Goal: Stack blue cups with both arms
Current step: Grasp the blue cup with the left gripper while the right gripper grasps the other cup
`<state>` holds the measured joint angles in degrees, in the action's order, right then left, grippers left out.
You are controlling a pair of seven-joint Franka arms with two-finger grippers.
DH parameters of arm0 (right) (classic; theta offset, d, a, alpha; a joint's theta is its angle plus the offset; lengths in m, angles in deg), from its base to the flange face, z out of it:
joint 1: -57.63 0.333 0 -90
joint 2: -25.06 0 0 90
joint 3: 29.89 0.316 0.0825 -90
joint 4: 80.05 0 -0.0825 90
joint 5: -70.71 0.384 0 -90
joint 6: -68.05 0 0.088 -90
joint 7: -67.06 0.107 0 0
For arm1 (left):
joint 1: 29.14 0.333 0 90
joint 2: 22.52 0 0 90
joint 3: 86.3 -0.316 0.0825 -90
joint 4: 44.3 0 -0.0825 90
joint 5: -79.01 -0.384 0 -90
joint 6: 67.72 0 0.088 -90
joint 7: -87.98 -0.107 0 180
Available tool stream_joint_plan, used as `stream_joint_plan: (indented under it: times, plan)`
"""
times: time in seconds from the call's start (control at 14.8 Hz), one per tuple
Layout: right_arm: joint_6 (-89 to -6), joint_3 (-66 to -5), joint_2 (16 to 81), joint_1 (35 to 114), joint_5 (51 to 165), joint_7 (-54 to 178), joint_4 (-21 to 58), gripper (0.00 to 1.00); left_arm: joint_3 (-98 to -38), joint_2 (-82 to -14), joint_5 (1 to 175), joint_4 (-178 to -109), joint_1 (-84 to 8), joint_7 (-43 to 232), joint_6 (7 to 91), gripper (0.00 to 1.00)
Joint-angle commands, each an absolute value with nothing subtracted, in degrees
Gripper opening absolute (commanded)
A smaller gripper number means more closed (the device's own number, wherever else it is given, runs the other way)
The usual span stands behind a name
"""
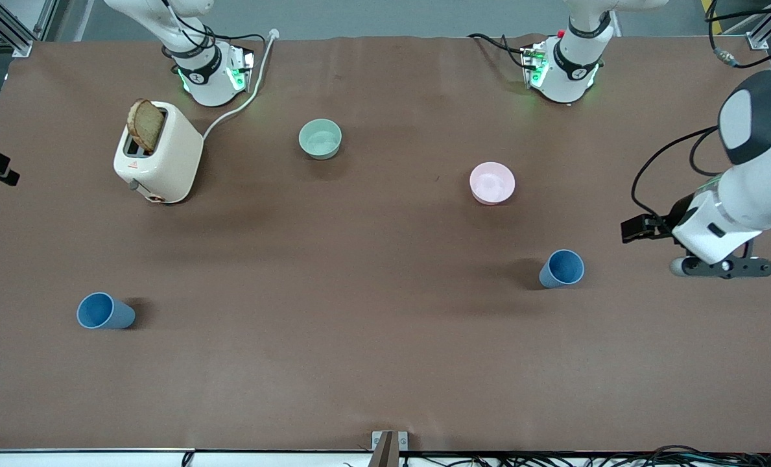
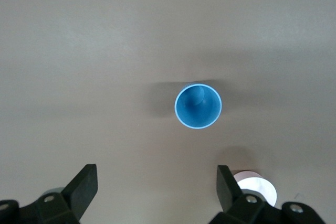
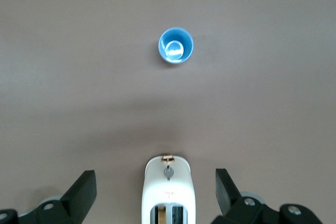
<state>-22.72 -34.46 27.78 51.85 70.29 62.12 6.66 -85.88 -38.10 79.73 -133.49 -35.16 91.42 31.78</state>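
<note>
Two blue cups stand upright and apart on the brown table. One blue cup (image 1: 105,311) is toward the right arm's end, nearer the front camera than the toaster; it also shows in the right wrist view (image 3: 176,45). The other blue cup (image 1: 561,268) is toward the left arm's end, nearer the front camera than the pink bowl; it also shows in the left wrist view (image 2: 198,106). My left gripper (image 1: 641,229) (image 2: 157,174) is open and empty, high over the table beside that cup. My right gripper (image 3: 156,174) is open and empty, high over the toaster, just showing at the left edge of the front view.
A white toaster (image 1: 165,155) (image 3: 168,192) with a slice of toast (image 1: 146,124) stands near the right arm's base, its cord running to the table's edge. A mint-green bowl (image 1: 320,138) and a pink bowl (image 1: 492,183) (image 2: 257,187) sit mid-table.
</note>
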Motion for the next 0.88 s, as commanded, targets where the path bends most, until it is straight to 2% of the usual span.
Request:
stream_joint_plan:
  times: [0.0, 0.14, 0.34, 0.61, 0.81]
  plan:
    - [-26.33, -34.03, 31.46, 51.22, 69.83, 62.05, 5.12, 1.0, -84.46, -40.34, 79.01, -135.62, -35.21, 90.35, 34.75, 1.0]
    - [-27.57, -34.03, 35.41, 49.65, 69.83, 61.09, 4.59, 1.0, -84.36, -43.5, 79.01, -135.79, -35.21, 90.44, 36.07, 1.0]
    - [-34.41, -33.94, 41.83, 47.62, 70.1, 58.54, 4.24, 1.0, -84.28, -46.33, 79.01, -136.84, -35.12, 90.44, 38.61, 1.0]
    - [-41.1, -33.76, 49.4, 46.03, 71.06, 53.79, 4.06, 0.94, -84.36, -46.95, 79.01, -143.69, -34.94, 91.05, 49.32, 1.0]
    - [-49.7, -33.76, 55.45, 45.6, 71.41, 53.96, 4.06, 0.94, -84.36, -48.79, 79.01, -144.58, -35.03, 91.32, 52.68, 1.0]
